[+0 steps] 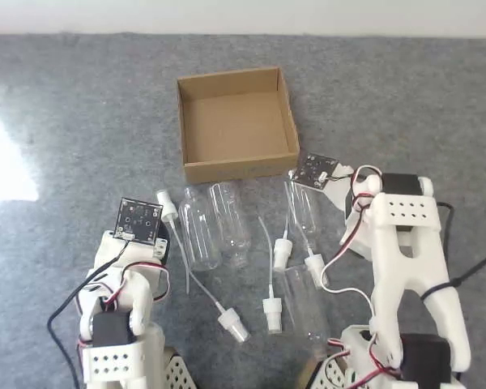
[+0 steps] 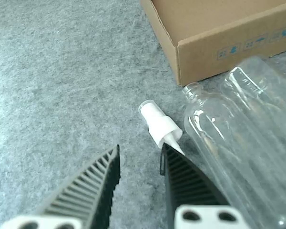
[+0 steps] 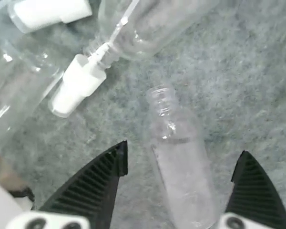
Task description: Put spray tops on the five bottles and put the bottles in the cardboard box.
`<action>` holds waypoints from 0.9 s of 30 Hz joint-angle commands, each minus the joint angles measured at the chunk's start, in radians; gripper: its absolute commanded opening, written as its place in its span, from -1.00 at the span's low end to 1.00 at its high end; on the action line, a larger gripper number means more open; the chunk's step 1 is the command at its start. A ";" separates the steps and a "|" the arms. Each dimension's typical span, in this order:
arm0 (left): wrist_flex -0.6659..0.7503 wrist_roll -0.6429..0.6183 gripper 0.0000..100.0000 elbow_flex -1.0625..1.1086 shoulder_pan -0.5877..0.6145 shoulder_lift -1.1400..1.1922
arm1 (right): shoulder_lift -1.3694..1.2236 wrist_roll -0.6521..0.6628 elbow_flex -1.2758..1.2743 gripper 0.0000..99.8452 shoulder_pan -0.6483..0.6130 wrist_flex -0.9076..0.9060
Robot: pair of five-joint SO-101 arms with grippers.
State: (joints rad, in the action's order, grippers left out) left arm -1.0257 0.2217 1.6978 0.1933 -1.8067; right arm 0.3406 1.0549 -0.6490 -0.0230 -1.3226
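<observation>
The open cardboard box (image 1: 235,121) stands at the back middle, with nothing inside. Clear bottles lie in front of it: two side by side (image 1: 196,223) (image 1: 231,219), one further right (image 1: 304,207), one nearer (image 1: 304,304). Several white spray tops (image 1: 282,251) lie loose among them. My left gripper (image 2: 139,160) is open just short of a spray top (image 2: 159,125) that lies beside a bottle's mouth (image 2: 193,90). My right gripper (image 3: 181,167) is wide open, its jaws on either side of a capless bottle (image 3: 178,143). Beyond it a spray top (image 3: 78,83) sits at another bottle's mouth (image 3: 148,19).
Grey carpet covers the table (image 1: 81,105). The left arm (image 1: 117,324) and right arm (image 1: 405,259) rise from the front edge. Thin dip tubes (image 1: 267,235) trail from the spray tops between the bottles. Open carpet lies left and right of the box.
</observation>
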 commanded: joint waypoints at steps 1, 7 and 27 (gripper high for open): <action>-0.005 0.008 -0.75 -0.012 0.003 -0.012 | 0.022 0.015 0.002 -0.36 0.001 0.041; -0.005 0.008 -0.75 -0.012 0.003 -0.011 | -0.099 0.077 0.008 -0.36 0.022 0.047; -0.005 0.008 -0.75 -0.012 0.003 -0.011 | -0.263 0.068 0.028 -0.46 0.105 0.188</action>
State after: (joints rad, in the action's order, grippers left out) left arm -1.0257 0.2217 1.6978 0.1933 -1.8067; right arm 0.0721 1.1607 -0.6582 0.0614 -1.1600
